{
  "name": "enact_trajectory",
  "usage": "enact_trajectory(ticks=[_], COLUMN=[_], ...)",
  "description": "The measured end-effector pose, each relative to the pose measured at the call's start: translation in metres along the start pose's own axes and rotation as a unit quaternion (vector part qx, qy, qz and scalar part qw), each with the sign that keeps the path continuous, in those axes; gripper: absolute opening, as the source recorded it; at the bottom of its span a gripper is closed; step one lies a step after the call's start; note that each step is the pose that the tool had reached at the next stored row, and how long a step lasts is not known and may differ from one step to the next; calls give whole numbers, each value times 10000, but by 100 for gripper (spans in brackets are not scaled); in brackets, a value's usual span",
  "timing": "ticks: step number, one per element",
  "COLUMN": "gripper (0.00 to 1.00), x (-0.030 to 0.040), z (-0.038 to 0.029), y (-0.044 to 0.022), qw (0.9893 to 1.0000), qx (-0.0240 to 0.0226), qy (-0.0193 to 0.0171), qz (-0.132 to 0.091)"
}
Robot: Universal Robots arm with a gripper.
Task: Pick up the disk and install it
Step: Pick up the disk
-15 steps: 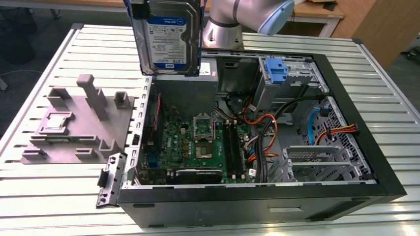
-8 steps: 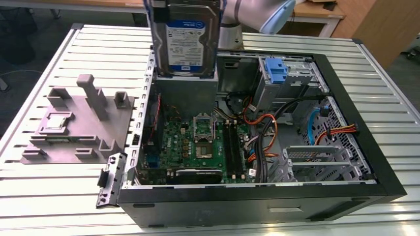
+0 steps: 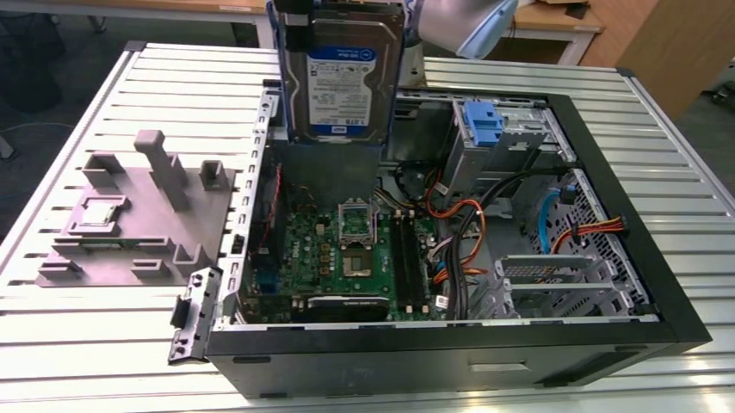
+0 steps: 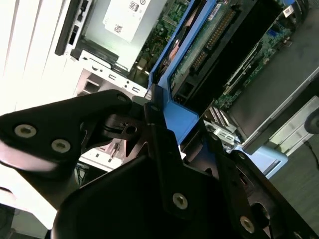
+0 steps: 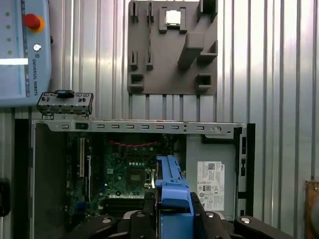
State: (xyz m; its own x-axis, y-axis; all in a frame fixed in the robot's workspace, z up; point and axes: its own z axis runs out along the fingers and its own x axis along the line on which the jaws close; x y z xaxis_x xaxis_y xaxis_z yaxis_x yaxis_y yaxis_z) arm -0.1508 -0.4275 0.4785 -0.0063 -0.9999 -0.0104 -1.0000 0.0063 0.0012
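The gripper [image 5: 172,220] has its jaws pinching the disk [image 5: 170,181] from both sides, clamped onto the bright blue frame at the end nearest the wrist. In the second wrist view one black finger [image 4: 99,112] presses on the frame's edge, and the disk's green underside runs away from the jaws.

In the exterior view the disk [image 3: 341,77] hangs straight down from the jaws, upright, with its white-and-blue label facing the camera. It is in the air and clear of everything below.

Directly beneath the jaws is the open computer case [image 3: 460,334], and the green circuit board [image 3: 344,249] on its floor sits under the disk's lower edge. Below the jaws and towards the exterior view's right, a lone blue bracket [image 3: 483,120] sits in the metal drive cage. The grey power box [image 5: 212,152] with a white sticker also lies in the case.

Further from the jaws, outside the case wall, a grey holder plate [image 3: 126,232] rests on the ribbed metal table [image 3: 103,344] and carries a small chip [image 5: 173,17]. Beside the plate on the table lies a control pad [image 5: 22,50] with a red button.
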Motion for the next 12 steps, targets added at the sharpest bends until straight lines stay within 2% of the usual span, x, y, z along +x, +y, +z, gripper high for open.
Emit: enact_trajectory(ticks=[4,6,10,12], gripper=[36,36,36,36], x=[104,120,132,134], z=[24,38,65,69], y=[-29,-94,-267,-286], qw=[10000,10000,10000,10000], qx=[1,0,1,4], qy=[-1,0,0,5], qz=[0,0,0,0])
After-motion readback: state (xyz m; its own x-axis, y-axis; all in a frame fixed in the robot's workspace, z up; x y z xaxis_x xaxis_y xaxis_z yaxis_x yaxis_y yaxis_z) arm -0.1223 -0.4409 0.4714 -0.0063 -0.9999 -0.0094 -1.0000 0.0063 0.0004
